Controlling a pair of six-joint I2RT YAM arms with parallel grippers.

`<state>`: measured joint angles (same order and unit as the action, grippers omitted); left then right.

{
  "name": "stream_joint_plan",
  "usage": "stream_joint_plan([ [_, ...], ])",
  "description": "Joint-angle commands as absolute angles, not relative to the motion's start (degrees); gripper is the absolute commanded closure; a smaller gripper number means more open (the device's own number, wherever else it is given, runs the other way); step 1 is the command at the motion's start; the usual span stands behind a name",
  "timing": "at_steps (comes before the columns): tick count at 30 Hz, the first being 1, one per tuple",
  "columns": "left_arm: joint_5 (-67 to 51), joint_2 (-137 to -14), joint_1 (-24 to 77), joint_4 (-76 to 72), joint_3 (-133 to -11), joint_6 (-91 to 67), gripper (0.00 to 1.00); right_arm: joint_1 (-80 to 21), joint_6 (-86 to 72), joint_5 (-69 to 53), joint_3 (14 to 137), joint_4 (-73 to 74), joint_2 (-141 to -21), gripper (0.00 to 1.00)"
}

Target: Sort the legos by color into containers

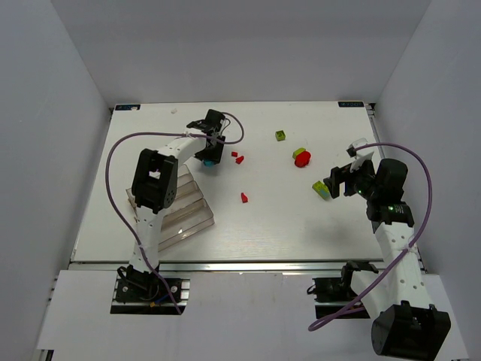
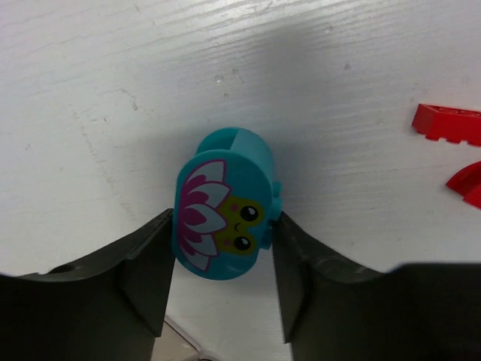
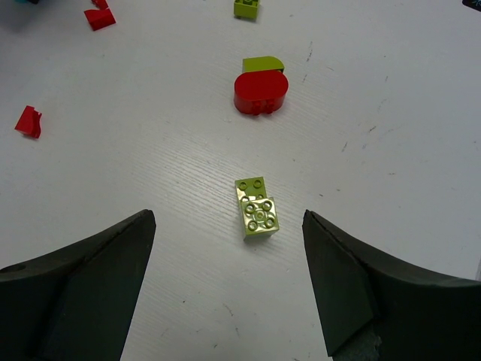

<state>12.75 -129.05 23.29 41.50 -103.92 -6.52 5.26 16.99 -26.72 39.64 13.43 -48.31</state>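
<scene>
My left gripper (image 1: 208,156) (image 2: 222,222) is shut on a cyan-blue brick (image 2: 225,199) with a flower-and-face print, just over the table right of the clear troughs (image 1: 184,209). My right gripper (image 1: 336,180) (image 3: 228,219) is open and empty, its jaws wide apart high above the table, near a lime-green brick (image 3: 257,210) (image 1: 322,189) lying on it. A red rounded brick (image 1: 302,159) (image 3: 260,92) lies with a lime-green piece (image 3: 263,65) touching its far side. A small lime-green brick (image 1: 280,136) (image 3: 246,7) lies farther back.
Small red bits lie mid-table (image 1: 234,155) (image 1: 244,198), two of them right of the cyan brick in the left wrist view (image 2: 447,122). The troughs stand under the left arm's elbow (image 1: 154,177). White walls enclose the table on three sides.
</scene>
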Motion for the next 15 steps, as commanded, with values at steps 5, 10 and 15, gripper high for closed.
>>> stream_joint_plan([
  [5, 11.6, -126.66, 22.85, 41.48, -105.47, -6.59, 0.8, 5.62, 17.23, -25.93, 41.75, 12.13, -47.2, 0.16],
  [10, 16.51, -118.85, 22.32, 41.22, -103.54, -9.57, 1.0, 5.54, 17.23, -25.84, 41.49, 12.04, -46.85, 0.16],
  [15, 23.19, -103.66, 19.96, 40.69, -92.23, -20.72, 1.0, 5.62, 17.31, -26.28, 41.57, 12.04, -46.49, 0.17],
])
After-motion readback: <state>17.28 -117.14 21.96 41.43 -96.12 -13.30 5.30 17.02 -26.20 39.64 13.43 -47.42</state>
